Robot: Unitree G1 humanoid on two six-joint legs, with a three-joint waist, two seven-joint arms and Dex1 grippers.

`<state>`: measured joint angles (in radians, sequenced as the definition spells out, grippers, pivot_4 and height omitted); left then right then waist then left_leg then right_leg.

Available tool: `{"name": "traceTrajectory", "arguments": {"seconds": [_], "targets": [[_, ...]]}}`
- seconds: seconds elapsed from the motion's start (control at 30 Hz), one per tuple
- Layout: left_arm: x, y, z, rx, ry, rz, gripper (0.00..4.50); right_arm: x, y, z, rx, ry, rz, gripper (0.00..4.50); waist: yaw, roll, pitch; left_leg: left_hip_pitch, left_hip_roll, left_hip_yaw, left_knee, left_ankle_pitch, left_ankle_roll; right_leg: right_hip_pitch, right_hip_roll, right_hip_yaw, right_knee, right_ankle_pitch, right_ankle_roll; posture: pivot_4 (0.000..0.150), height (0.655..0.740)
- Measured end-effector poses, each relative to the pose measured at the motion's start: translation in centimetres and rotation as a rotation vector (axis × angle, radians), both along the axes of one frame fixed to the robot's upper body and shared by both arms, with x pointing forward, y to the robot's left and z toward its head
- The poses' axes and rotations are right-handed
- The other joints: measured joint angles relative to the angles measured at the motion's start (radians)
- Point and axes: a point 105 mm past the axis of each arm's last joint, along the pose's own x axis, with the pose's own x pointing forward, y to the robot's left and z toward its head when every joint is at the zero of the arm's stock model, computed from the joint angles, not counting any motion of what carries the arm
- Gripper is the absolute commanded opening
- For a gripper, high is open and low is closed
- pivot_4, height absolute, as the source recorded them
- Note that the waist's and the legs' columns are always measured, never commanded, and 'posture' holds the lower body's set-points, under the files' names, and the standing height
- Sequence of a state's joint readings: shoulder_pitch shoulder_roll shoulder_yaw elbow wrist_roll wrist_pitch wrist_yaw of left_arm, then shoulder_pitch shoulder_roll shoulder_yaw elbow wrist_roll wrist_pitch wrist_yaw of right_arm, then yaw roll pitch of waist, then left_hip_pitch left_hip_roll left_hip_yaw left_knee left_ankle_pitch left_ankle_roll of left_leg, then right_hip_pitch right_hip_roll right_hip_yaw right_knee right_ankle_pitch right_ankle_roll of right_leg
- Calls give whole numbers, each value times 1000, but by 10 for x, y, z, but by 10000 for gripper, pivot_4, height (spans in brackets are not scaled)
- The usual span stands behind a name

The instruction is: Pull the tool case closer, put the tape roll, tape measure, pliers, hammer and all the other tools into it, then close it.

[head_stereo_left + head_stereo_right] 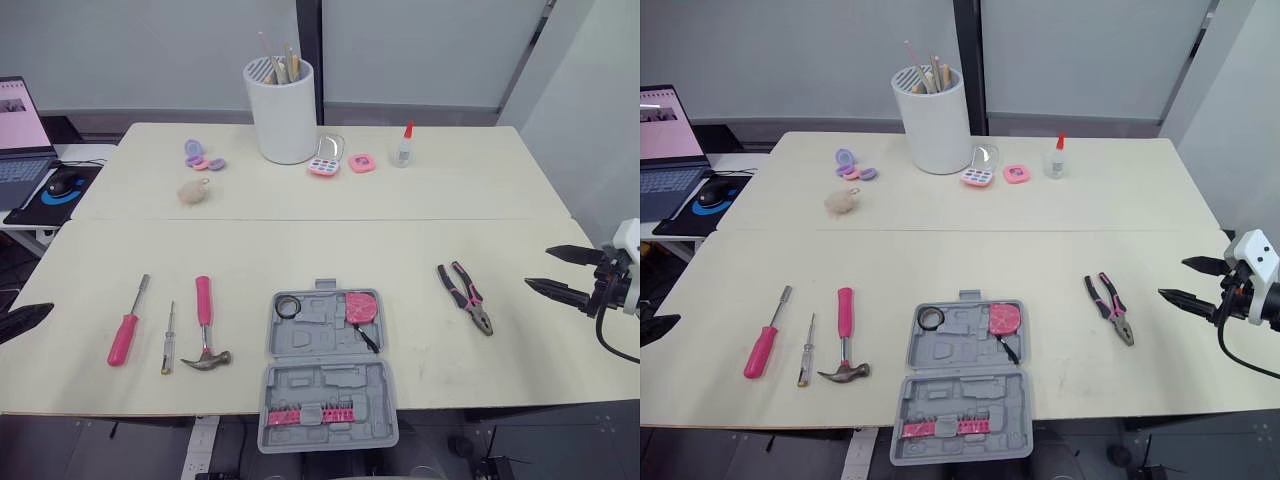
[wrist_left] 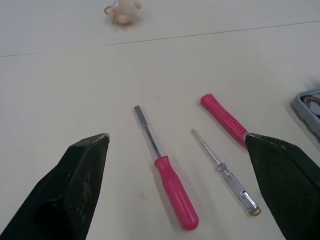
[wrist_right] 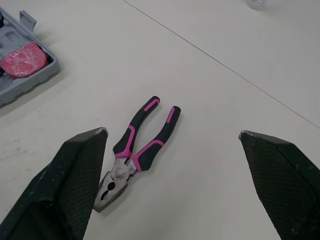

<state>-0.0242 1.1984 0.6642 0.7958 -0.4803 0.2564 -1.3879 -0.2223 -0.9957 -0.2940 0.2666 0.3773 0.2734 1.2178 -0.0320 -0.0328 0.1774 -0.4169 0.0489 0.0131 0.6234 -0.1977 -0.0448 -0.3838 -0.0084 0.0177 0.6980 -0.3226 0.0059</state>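
At the near edge of the pale tabletop (image 1: 420, 190) lay one grey plastic tool case (image 1: 325, 375), opened flat, its near half overhanging the edge and its carry tab facing away from the robot. Its far half held one black tape roll (image 1: 288, 306) and one pink tape measure (image 1: 361, 306); a row of pink bits (image 1: 305, 414) sat in the near half, too small to count.

Left of the case lay three tools, all roughly lengthwise front to back: one pink-handled hammer (image 1: 206, 325), head nearest the robot; one small clear-handled tester screwdriver (image 1: 169, 339); and one pink-handled screwdriver (image 1: 128, 322), shaft pointing away. Right of the case lay one pair of black-and-pink pliers (image 1: 466, 298), nose toward the robot and angled slightly right.

Both pairs of jaws were spread wide and empty: the left jaws high above the table's left edge, left of the two screwdrivers, one finger covering the hammer's head in the wrist view, the right jaws just right of the pliers
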Motion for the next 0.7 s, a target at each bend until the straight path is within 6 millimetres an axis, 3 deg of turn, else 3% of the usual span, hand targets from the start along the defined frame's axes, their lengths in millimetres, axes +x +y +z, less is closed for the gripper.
{"name": "traceTrajectory", "arguments": {"seconds": [0.27, 0.7], "targets": [[-3, -1, -9, 1, 25, 0, 45000, -2, 3, -3, -12, 15, -4, 44833, 1, 0, 0, 0, 0, 0, 0, 0, 0, 0, 0, 0, 0, 1, -1, 1500, 7400], [0, -1, -5, 22, 3, 7, 45000, -7, -3, -13, -31, 35, -23, 44833, 1, 0, 0, 0, 0, 0, 0, 0, 0, 0, 0, 0, 0, 1, -1, 1500, 7400]]}}
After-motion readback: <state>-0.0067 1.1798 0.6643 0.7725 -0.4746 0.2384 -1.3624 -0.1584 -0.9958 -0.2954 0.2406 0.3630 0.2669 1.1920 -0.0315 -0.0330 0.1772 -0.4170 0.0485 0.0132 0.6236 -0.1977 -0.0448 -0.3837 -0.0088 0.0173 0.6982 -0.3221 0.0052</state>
